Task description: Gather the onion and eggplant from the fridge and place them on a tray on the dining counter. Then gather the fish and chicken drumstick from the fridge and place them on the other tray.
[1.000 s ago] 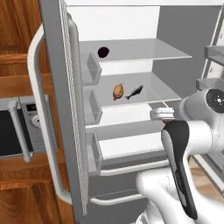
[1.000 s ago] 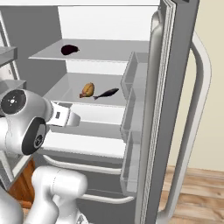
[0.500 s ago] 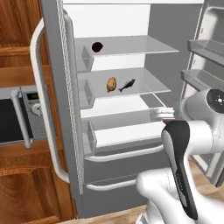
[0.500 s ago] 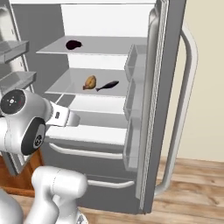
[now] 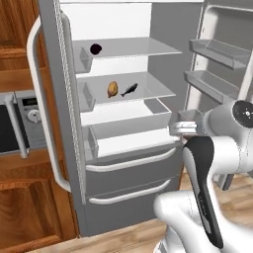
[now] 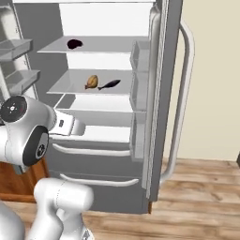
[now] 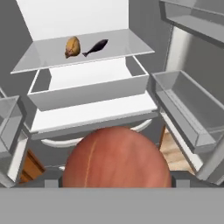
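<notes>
On the upper fridge shelf [image 5: 143, 47] the eggplant [image 5: 96, 49] waits at the left; below it sit the chicken drumstick [image 5: 112, 89] and, to its right, the fish [image 5: 129, 89]. Near the drawers, the gripper [image 7: 114, 181] is clamped around the onion [image 7: 116, 158], apparently for carrying to a tray.

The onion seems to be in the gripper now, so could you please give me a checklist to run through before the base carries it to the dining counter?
1. Onion sits right at the gripper, low in the hand view: ok.
2. Grip firm on it: cannot tell, the fingertips are hidden behind it.
3. Gripper out of the fridge compartment, in front of the drawers: ok.
4. Eggplant on the top shelf, to be fetched next: ok.
5. Chicken drumstick and fish side by side on the middle shelf: ok.
6. Tray and dining counter ready: cannot tell, not in these views.
</notes>
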Robot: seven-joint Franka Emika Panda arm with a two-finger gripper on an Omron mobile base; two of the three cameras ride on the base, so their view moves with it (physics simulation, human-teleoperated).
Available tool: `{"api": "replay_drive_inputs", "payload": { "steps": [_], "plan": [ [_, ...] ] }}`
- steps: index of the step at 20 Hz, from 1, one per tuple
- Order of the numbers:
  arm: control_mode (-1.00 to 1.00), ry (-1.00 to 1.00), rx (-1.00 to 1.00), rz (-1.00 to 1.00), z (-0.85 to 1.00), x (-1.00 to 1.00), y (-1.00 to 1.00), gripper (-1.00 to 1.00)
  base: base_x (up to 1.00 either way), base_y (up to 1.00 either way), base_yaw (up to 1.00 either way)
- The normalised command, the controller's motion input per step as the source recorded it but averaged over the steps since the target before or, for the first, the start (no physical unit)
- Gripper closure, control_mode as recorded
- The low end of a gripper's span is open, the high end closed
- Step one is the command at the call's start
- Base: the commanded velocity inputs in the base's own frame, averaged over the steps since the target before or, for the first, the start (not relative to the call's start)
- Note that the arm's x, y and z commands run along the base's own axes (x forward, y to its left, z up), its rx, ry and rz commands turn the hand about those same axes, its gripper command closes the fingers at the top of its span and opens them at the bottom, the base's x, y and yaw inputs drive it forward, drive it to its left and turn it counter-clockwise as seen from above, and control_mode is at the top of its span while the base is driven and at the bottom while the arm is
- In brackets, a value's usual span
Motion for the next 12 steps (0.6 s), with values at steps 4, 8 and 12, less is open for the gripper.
{"api": "replay_drive_inputs", "payload": {
  "steps": [4,8,12],
  "plan": [
    [1.0,0.0,0.0,0.0,0.0,0.0,0.0,1.0,-0.58,0.0,-0.17],
    [1.0,0.0,0.0,0.0,0.0,0.0,0.0,1.0,-0.57,0.03,-0.22],
    [1.0,0.0,0.0,0.0,0.0,0.0,0.0,1.0,-0.53,0.01,-0.28]
  ]
}}
